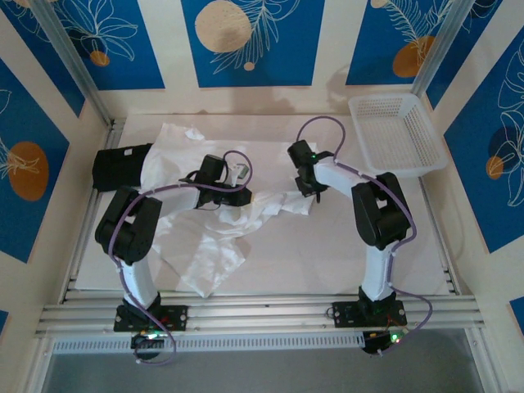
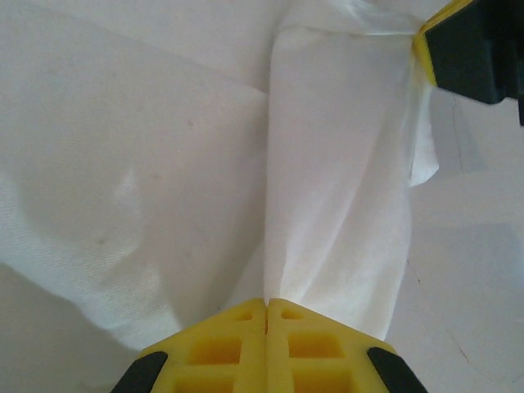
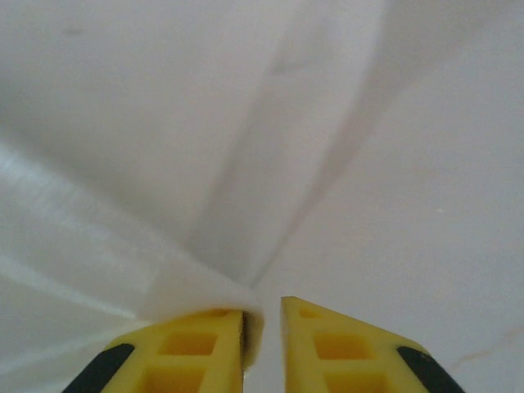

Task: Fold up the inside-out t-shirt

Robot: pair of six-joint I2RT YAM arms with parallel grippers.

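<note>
The inside-out t-shirt (image 1: 205, 246) is white and lies crumpled over the left and middle of the table. My left gripper (image 1: 237, 195) is shut on a raised fold of it; in the left wrist view the cloth (image 2: 344, 205) runs up out of the closed yellow jaws (image 2: 266, 301). A short way to the right, my right gripper (image 1: 308, 188) is at the shirt's right edge. In the right wrist view its jaws (image 3: 264, 304) stand slightly apart, with a cloth fold (image 3: 188, 282) draped over the left finger and hanging into the gap, clear of the right finger.
A black garment (image 1: 123, 168) lies at the table's left edge beside the left arm. A white mesh basket (image 1: 397, 131) stands at the back right. Bare tabletop (image 1: 327, 254) shows in front of the right gripper. The right arm's finger (image 2: 463, 45) shows at the left wrist view's top right.
</note>
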